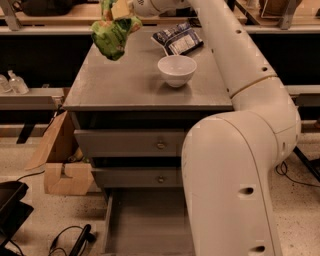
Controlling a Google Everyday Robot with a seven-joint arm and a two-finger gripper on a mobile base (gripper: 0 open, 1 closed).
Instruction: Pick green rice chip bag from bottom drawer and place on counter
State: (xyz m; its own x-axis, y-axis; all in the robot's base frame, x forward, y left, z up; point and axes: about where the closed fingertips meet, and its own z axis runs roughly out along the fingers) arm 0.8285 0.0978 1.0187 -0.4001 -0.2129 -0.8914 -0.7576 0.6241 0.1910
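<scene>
The green rice chip bag (113, 35) hangs in the air above the counter's (125, 82) far left part. My gripper (120, 9) is at the top edge of the view, opening at the bag's top. The bottom drawer (145, 225) stands pulled open below the cabinet, its flat grey floor bare where it shows. My white arm hides the drawer's right side.
A white bowl (176, 70) and a dark blue-and-white snack bag (178, 39) lie on the counter's right half. Two closed drawers with round knobs (161, 145) sit above the open one. A cardboard box (62, 170) and cables (70, 240) lie on the floor at left.
</scene>
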